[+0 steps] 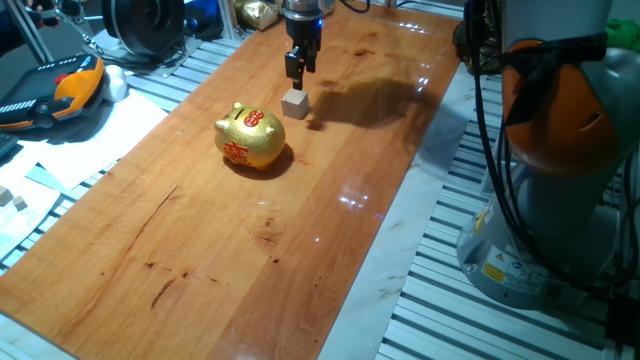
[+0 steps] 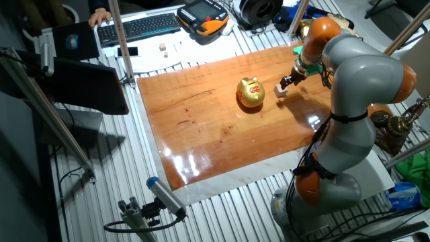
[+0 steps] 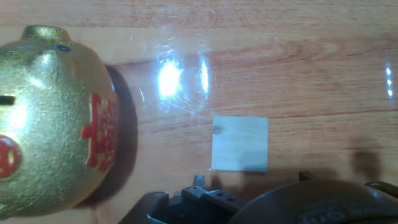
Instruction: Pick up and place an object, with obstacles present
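The small light-tan wooden cube [image 1: 295, 104] rests on the wooden table, just right of the gold piggy bank [image 1: 250, 137] with red markings. My gripper [image 1: 297, 75] hangs a little above the cube and slightly behind it, its two dark fingers apart with nothing between them. In the hand view the cube [image 3: 240, 144] lies flat near the centre, with the piggy bank [image 3: 53, 118] filling the left side and only the gripper's dark body along the bottom edge. In the other fixed view the cube [image 2: 280, 89] sits beside the piggy bank [image 2: 250, 93], under the gripper [image 2: 287, 82].
The table [image 1: 250, 260] stretches toward the near edge. A teach pendant [image 1: 60, 90] and papers lie off its left edge, and the robot base [image 1: 560, 150] stands at the right. A keyboard [image 2: 144, 27] sits beyond the table's far side.
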Motion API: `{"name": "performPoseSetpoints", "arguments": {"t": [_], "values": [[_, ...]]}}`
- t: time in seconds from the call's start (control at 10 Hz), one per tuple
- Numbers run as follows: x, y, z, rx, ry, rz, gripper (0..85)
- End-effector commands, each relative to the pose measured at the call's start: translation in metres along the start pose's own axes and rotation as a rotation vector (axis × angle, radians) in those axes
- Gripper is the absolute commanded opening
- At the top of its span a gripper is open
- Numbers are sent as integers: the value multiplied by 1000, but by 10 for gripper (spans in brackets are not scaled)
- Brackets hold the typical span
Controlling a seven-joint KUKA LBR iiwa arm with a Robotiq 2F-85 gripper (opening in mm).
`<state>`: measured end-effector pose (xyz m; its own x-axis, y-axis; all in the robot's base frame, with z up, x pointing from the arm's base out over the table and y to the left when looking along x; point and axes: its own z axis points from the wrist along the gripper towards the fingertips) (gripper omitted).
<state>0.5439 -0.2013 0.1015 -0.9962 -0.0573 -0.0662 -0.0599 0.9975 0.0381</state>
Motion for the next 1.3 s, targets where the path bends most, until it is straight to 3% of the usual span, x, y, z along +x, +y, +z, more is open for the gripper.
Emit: {"name": "performPoseSetpoints", "arguments": {"t": [0.0, 0.3, 0.4, 1.2], "values": [[0, -1, 4, -4, -4, 0, 680], [-2, 1, 9, -8, -17, 8, 680], [-4, 2, 11, 5, -21, 5, 680], [-6, -2, 19, -5, -21, 8, 680]]}}
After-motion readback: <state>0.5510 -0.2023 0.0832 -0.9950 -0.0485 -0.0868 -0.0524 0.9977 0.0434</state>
